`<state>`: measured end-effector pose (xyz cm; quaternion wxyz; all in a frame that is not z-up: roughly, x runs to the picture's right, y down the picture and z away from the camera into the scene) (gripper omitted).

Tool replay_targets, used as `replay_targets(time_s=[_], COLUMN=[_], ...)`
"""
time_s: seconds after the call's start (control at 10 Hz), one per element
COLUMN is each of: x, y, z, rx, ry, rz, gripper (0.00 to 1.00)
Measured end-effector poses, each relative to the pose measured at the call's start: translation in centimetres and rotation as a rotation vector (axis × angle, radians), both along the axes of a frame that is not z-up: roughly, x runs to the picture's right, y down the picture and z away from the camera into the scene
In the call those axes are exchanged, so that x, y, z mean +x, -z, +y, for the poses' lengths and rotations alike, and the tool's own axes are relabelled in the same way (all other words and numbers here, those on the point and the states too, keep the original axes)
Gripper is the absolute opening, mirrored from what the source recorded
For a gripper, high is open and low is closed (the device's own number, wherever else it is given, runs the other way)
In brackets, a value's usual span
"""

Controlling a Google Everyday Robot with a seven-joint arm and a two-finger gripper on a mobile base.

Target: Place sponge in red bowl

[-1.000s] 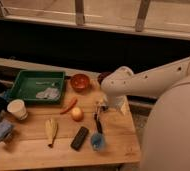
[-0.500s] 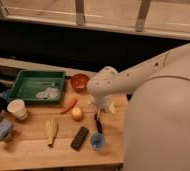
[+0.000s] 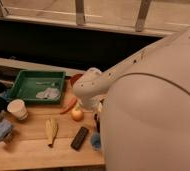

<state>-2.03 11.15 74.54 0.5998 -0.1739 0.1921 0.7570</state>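
A wooden table [image 3: 33, 150] seen from above, with the robot's large white arm filling the right half of the view. The sponge [image 3: 0, 131] is a pale blue block lying flat at the table's far left edge, just in front of a white paper cup [image 3: 18, 109] and well apart from the arm. Its yellow face cannot be made out.

The red bowl [image 3: 76, 77] shows only as an orange-red sliver of rim just right of a green tray [image 3: 25, 80], the rest hidden behind the white wrist; its inside is hidden. The tray holds a crumpled whitish cloth [image 3: 48, 93].

The gripper [image 3: 96, 121] hangs pale grey below the wrist, near a round yellow onion [image 3: 77, 115], jaws released and holding nothing. A black bar [image 3: 79, 137] lies nearby.
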Motion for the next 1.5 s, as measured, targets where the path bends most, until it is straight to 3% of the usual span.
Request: replay_targets(time_s=[0.4, 1.1, 1.3, 1.5], x=[-5.0, -5.2, -7.7, -11.9], y=[1.1, 1.1, 0.7, 0.1], z=[1.1, 0.9, 0.4, -0.2], rx=[-0.006, 0.000, 0.003, 0.003], ry=[0.079, 0.105, 0.162, 0.222], rz=[-0.077, -0.088, -0.119, -0.163], gripper=[0.80, 0.80, 0.80, 0.80])
